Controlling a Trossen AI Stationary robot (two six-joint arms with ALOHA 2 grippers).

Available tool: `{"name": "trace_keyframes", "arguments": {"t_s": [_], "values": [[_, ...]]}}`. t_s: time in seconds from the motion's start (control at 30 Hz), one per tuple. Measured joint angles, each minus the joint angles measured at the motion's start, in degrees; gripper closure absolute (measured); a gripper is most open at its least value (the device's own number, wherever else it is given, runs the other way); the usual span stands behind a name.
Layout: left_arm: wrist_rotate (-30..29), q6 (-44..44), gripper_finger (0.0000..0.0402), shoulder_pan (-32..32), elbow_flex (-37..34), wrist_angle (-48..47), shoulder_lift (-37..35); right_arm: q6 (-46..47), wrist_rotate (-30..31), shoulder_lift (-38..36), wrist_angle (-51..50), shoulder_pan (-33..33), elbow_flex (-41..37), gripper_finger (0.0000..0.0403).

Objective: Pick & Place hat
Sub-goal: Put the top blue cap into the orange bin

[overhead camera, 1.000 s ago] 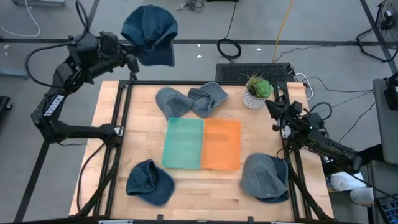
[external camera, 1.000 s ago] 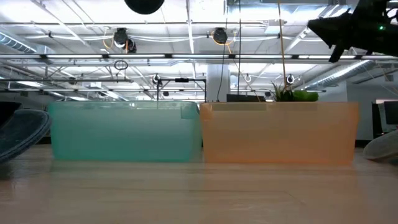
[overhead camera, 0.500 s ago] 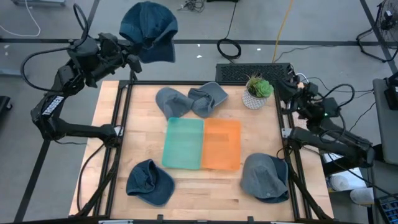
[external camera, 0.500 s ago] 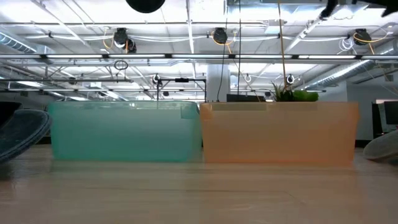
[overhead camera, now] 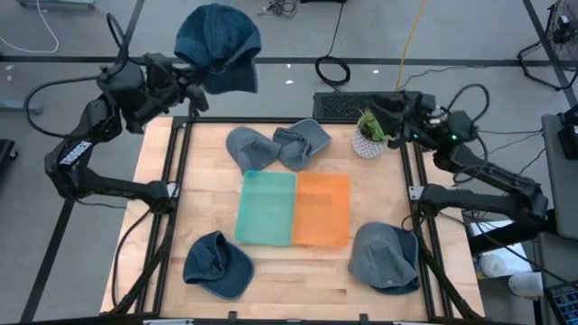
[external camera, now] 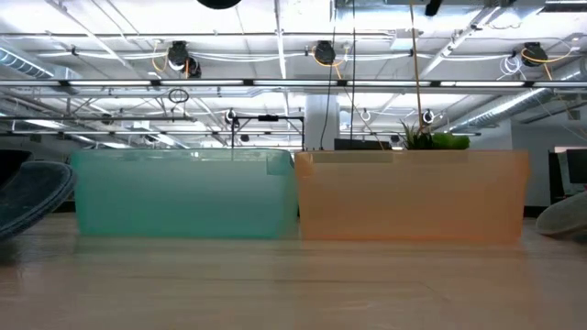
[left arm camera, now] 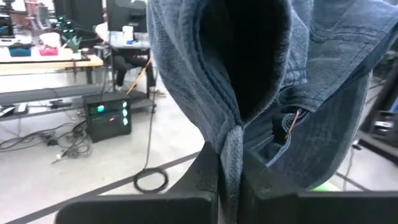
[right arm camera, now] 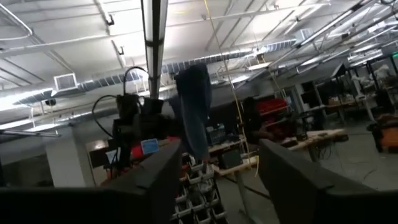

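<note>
My left gripper point(overhead camera: 192, 79) is shut on a blue denim hat point(overhead camera: 217, 38), high beyond the table's far left corner; the hat fills the left wrist view point(left arm camera: 249, 68). My right gripper point(overhead camera: 384, 110) hovers open and empty high over the potted plant point(overhead camera: 372, 134) at the far right; its fingers stand wide apart point(right arm camera: 214, 171). Two grey-blue hats point(overhead camera: 248, 146) point(overhead camera: 303, 142) lie crumpled behind the bins. A blue hat point(overhead camera: 217, 264) lies near left, a grey one point(overhead camera: 386, 257) near right. A teal bin point(overhead camera: 266, 208) and an orange bin point(overhead camera: 322, 209) stand mid-table. My left gripper pinches a folded edge of the hat's opening point(left arm camera: 231, 158) between its two fingers, several layers of denim. The fingers come at it about level, pointing right along the table's far edge. The hat is lifted clear of everything, its crown spreading out beyond the fingers.
A black box point(overhead camera: 366, 102) sits past the far edge behind the plant. In the low view the two bins point(external camera: 183, 194) point(external camera: 413, 197) fill the middle, with hats at both sides point(external camera: 32, 197) point(external camera: 564, 215). Bare wood lies left and right of the bins.
My right gripper has risen a good way from low by the table's right edge and swung toward the far edge, ending over the plant. My left gripper has shifted slightly with the hat, which stays lifted clear.
</note>
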Motion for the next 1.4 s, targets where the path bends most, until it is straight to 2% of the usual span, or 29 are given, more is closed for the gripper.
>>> {"name": "trace_keyframes", "arguments": {"t_s": [0.23,0.5,0.67,0.83,1.17,1.4], "values": [[4.05,2.98,0.0389,-3.58,0.00,6.27,0.00,2.22,-0.43,6.48,-1.53,1.61,7.52,0.0135],[13.93,8.65,0.0389,-6.22,-0.04,15.55,2.08,16.45,-10.49,14.09,-1.61,1.99,13.53,0.0115],[19.82,10.29,0.0389,-6.34,-0.04,20.18,3.93,27.16,-15.11,18.48,6.71,1.99,14.19,0.0118],[26.67,12.72,0.0389,-6.36,-0.04,24.76,5.80,37.78,-16.36,22.17,15.13,1.99,14.20,0.0120],[36.18,17.97,0.0389,-6.36,-0.02,34.00,8.26,51.39,-19.52,26.49,18.34,2.43,14.20,0.0100],[38.97,21.22,0.0389,-6.77,-0.02,36.48,9.27,59.58,-19.58,29.46,25.71,5.03,14.20,0.0082]]}}
